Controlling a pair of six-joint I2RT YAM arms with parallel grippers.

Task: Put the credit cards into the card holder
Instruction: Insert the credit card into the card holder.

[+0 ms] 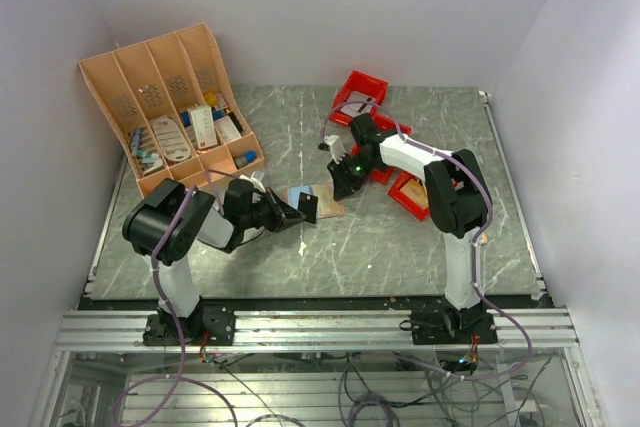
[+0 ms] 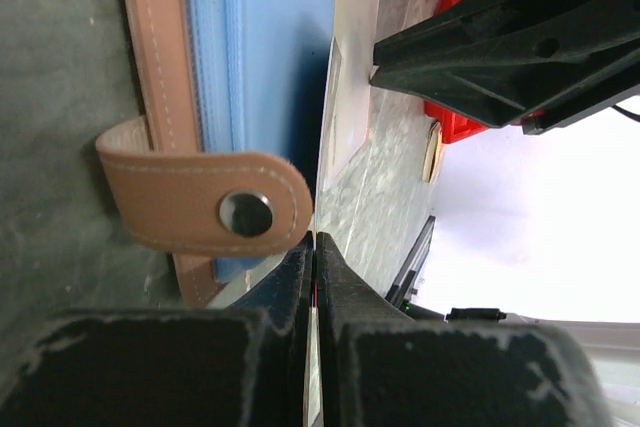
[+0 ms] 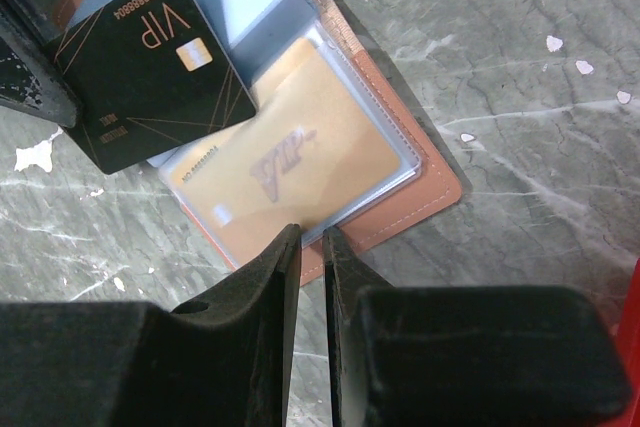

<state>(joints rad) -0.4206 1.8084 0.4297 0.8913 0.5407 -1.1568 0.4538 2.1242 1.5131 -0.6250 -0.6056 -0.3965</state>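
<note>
Cards (image 3: 290,162) on card holder (image 3: 435,192): two.

The grey marbled table (image 1: 400,237) is carrying an orange slotted rack (image 1: 152,183) at its back left and red trays (image 1: 362,82) at its back right. A tan card holder (image 1: 332,209) is lying open near the middle.

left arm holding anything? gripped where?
Yes. The left gripper pinches the black VIP card by one edge, and the card's far end lies over the open tan leather card holder.
</note>
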